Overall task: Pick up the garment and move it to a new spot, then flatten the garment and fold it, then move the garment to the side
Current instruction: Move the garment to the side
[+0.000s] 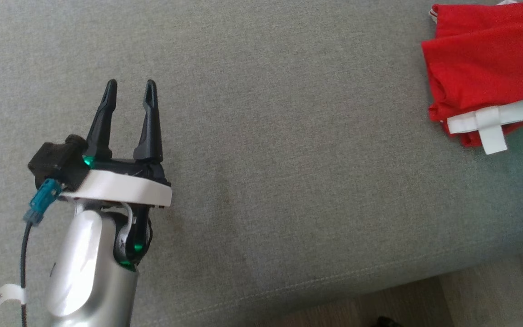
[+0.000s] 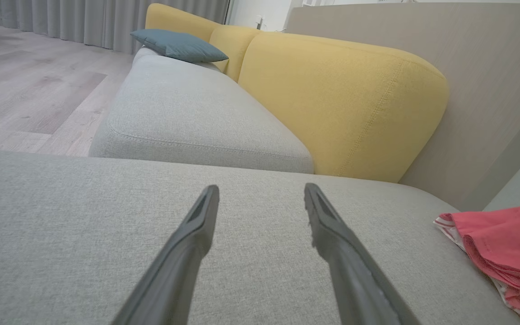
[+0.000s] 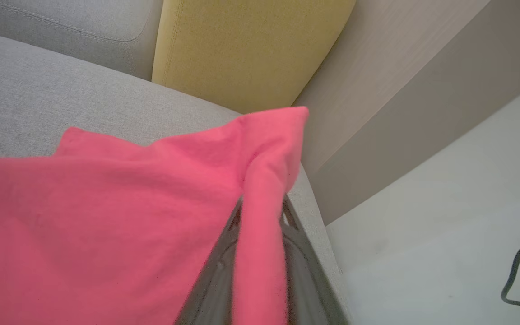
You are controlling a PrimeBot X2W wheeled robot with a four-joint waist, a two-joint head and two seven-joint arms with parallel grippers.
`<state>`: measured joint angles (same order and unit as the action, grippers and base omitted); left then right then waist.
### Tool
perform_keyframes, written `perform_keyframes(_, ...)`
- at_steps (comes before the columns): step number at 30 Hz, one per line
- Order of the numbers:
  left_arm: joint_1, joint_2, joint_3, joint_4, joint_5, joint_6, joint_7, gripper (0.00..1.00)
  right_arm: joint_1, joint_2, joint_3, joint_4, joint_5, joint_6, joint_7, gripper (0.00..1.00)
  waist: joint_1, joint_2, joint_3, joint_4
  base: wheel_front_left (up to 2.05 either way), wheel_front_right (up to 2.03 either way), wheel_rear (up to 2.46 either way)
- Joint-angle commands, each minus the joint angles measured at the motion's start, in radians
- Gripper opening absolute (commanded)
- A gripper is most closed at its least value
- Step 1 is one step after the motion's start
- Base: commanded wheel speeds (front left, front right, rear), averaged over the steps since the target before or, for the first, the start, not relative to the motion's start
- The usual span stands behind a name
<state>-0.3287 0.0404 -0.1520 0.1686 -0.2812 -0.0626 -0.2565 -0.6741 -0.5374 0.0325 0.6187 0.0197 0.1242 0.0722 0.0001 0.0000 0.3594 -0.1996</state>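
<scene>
Pinching the red garment [image 3: 106,216], the right gripper [image 3: 262,212] was nearer, while the left gripper [image 1: 130,87], fingers [image 1: 102,122] apart, sat well to the garment's left.

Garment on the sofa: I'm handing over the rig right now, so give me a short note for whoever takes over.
Left hand: open, empty, above the bare grey seat cushion.
Right hand: closed on a fold of the red garment.
Garment: folded bundle at the cushion's right end, near the edge.
Done: folding, apparently; the move aside looks nearly finished.
Left: release the fold, draw the right hand clear, check the bundle lies settled.
</scene>
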Motion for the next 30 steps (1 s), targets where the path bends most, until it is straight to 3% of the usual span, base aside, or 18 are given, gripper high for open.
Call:
perform_keyframes(1,-0.023,0.01,0.031,-0.028,0.014,-0.007,-0.005,1.0,0.019,-0.018,-0.006,-0.038,-0.008,0.007,0.005,0.44,-0.0001,0.0,-0.002,0.0,0.0,0.0,0.0)
perform_keyframes(3,-0.021,0.01,0.032,-0.025,0.013,-0.009,-0.005,1.0,0.028,-0.01,-0.013,-0.051,-0.013,0.007,0.01,0.93,-0.0001,0.0,-0.005,-0.001,0.0,0.0,0.0)
perform_keyframes(4,-0.019,0.01,0.032,-0.024,0.012,-0.009,-0.005,1.0,0.031,-0.005,-0.019,-0.06,-0.015,0.007,0.011,1.0,-0.0001,0.0,-0.007,-0.001,0.0,0.0,0.0)
perform_keyframes(16,-0.005,0.01,0.026,-0.012,-0.011,-0.006,-0.005,1.0,0.026,0.086,-0.003,-0.223,0.018,0.007,-0.015,1.0,-0.0001,0.0,-0.073,0.012,0.0,0.0,0.0)
perform_keyframes(26,0.042,0.01,0.032,-0.016,-0.027,0.01,-0.005,1.0,0.114,0.28,0.027,-0.345,0.115,0.007,-0.082,1.0,-0.0001,0.0,-0.187,0.069,0.0,0.0,0.0)
perform_keyframes(30,0.077,0.01,0.022,-0.015,-0.027,0.017,-0.005,1.0,0.207,0.388,0.024,-0.373,0.122,0.007,-0.124,1.0,-0.0001,0.0,-0.234,0.099,0.0,0.0,0.0)
